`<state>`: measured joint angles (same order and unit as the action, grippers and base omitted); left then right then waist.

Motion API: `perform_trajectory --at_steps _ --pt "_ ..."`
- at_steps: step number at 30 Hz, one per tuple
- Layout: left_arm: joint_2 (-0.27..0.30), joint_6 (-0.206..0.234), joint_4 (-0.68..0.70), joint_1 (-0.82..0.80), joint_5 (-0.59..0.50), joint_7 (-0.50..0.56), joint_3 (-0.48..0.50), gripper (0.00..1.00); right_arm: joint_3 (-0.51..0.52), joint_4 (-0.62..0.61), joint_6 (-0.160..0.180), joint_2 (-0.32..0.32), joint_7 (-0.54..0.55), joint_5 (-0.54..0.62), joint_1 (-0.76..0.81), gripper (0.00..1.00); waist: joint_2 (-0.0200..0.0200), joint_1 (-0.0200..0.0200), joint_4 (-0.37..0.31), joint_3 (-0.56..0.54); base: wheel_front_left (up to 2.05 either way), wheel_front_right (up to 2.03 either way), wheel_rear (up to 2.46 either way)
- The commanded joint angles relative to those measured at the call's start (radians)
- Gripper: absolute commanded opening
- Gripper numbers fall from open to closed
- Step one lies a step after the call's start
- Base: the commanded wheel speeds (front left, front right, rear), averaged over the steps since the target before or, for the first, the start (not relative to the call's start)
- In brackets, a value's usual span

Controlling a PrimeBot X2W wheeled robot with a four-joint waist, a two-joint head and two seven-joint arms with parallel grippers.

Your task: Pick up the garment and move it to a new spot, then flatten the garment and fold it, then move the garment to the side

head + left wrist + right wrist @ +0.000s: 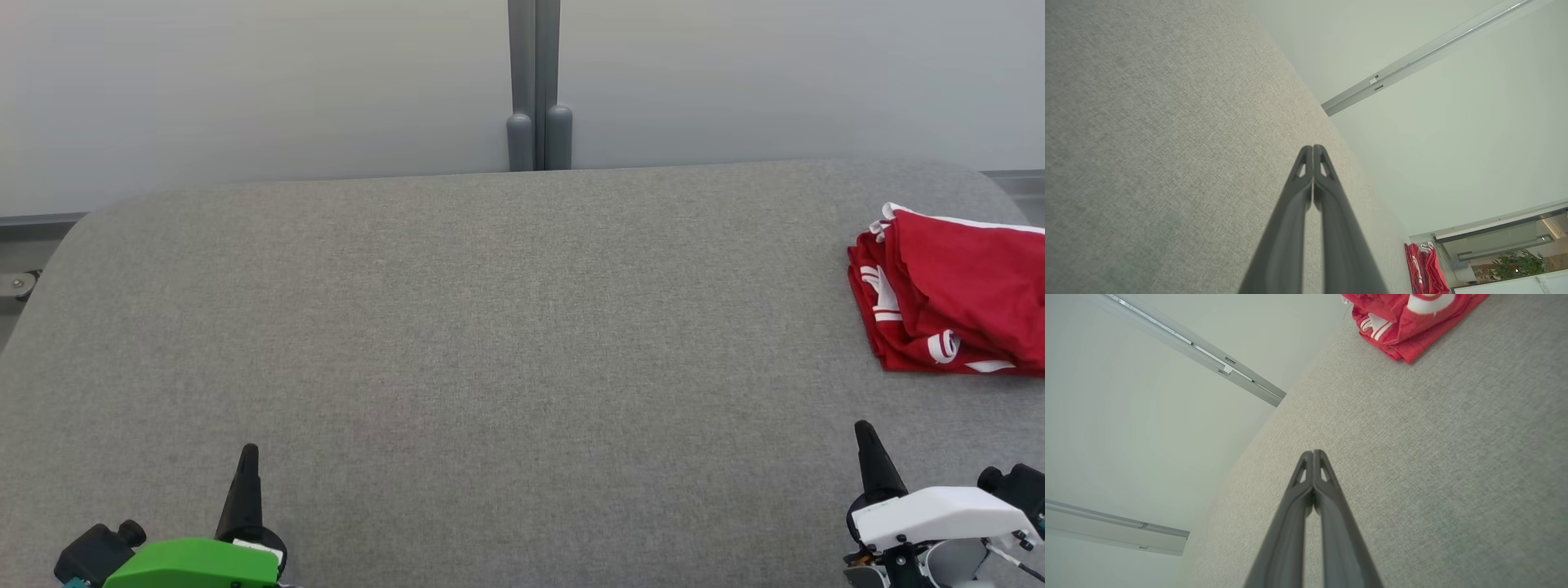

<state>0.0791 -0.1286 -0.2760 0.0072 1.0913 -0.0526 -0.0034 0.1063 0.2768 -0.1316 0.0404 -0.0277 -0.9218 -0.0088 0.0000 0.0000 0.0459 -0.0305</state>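
The garment point(951, 298) is red with white print and trim, folded into a thick stack at the right edge of the grey fabric table point(490, 327). It also shows at the top of the right wrist view as the garment point(1408, 322) and small and far off in the left wrist view as the garment point(1425, 267). My left gripper point(249, 451) rests at the lower left, shut and holding nothing. At the lower right my right gripper point(863, 429) is shut too, empty, a short way in front of the garment. Both pairs of fingers meet tip to tip, left gripper point(1313, 148) and right gripper point(1313, 452).
A pale wall with a grey vertical post point(535, 90) stands behind the table's far edge. The table's corners are rounded, and the garment lies close to the right-hand one. A plant point(1521, 263) shows beyond glass far off.
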Motion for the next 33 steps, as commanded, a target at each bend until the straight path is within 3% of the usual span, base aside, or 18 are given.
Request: perform_trajectory --at_steps 1,33 --pt "0.002 -0.002 0.012 -0.029 0.032 0.007 0.008 0.0 0.003 -0.015 0.001 0.007 0.006 -0.034 -0.026 0.0 0.0 0.0 -0.001 0.001 0.0 0.0 0.0" --pt "-0.012 -0.003 0.028 -0.079 0.309 0.087 0.058 0.0 0.012 -0.03 0.001 0.01 0.088 -0.398 -0.067 0.0 0.0 0.0 -0.023 0.016 0.0 0.0 0.0"
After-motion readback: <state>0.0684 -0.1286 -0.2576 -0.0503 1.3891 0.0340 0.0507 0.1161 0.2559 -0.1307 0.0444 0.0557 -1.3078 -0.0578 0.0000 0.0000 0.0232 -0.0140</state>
